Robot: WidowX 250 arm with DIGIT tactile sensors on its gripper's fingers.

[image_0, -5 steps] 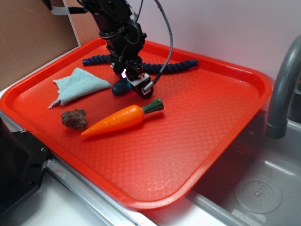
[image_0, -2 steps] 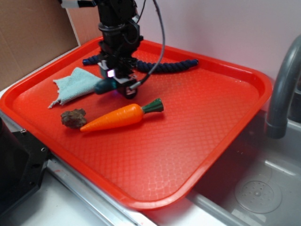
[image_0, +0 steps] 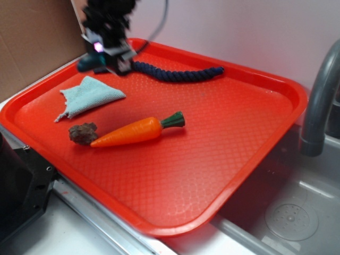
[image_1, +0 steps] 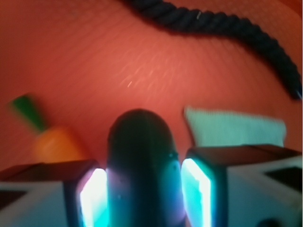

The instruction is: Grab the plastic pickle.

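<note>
Showing the gripper (image_0: pixel 102 54) lifted clear of the tray (image_0: pixel 239 138) and carried toward its back left corner, where a moment ago it sat low beside the carrot (image_0: pixel 133 132). Its jaws are clamped on the pickle (image_1: pixel 140 165), held above the cloth (image_0: pixel 87 95); the grab looks accomplished

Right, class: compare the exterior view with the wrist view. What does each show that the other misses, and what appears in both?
Only the exterior view shows the whole red tray, the brown lump, the grey faucet and the sink. Only the wrist view shows the lit finger pads pressed against both sides of the plastic pickle. Both show the gripper holding the pickle above the tray, the carrot, the pale blue cloth and the navy rope.
</note>
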